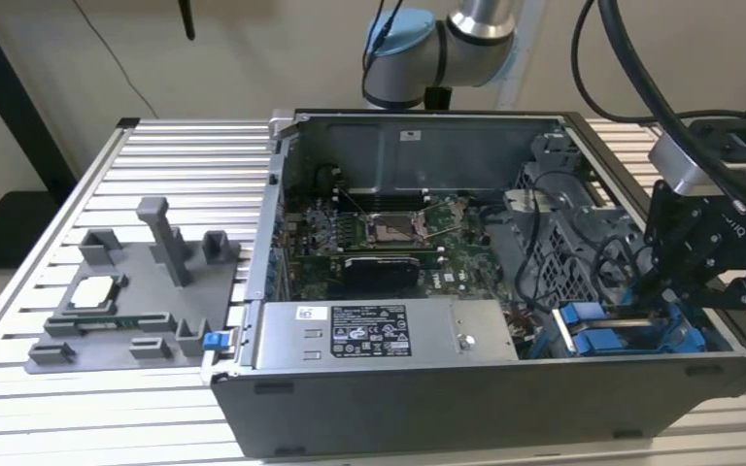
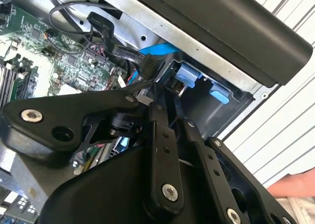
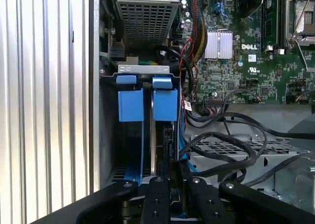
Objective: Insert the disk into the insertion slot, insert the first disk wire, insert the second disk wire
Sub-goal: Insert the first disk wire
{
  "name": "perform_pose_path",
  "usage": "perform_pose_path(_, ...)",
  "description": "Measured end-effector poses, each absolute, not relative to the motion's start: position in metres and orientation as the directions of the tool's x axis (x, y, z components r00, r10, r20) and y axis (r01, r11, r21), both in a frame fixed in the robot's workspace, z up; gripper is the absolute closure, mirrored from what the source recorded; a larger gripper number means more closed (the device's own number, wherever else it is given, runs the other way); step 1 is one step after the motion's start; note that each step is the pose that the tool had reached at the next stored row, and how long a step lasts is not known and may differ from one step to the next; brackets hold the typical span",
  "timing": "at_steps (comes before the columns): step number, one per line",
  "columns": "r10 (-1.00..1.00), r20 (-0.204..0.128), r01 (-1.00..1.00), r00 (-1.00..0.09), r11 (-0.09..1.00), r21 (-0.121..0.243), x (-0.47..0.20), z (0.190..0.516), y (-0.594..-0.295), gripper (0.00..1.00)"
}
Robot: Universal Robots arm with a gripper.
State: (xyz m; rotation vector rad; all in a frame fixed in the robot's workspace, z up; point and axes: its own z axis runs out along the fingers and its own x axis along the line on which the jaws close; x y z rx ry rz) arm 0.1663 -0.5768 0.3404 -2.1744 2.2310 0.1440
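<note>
Jaws downward, tight on the disk (image 3: 165, 106).

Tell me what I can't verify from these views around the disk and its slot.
- How far the disk sits in the insertion slot: the first wrist view sees it edge-on, and the gripper covers its near end.
- Where the black cables end: in the second wrist view the gripper's links cover them.
- The slot's inside in the exterior view: the case wall and the gripper stand before it.

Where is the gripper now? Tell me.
The gripper hangs at the exterior view's right, over the open computer case, by the blue drive carriers.
</note>
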Motion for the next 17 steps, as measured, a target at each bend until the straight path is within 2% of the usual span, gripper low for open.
perform_pose_path(17,-0.996,-0.082,-0.999,-0.038,0.036,0.035,0.166,0.3356,-0.5768,1.0)
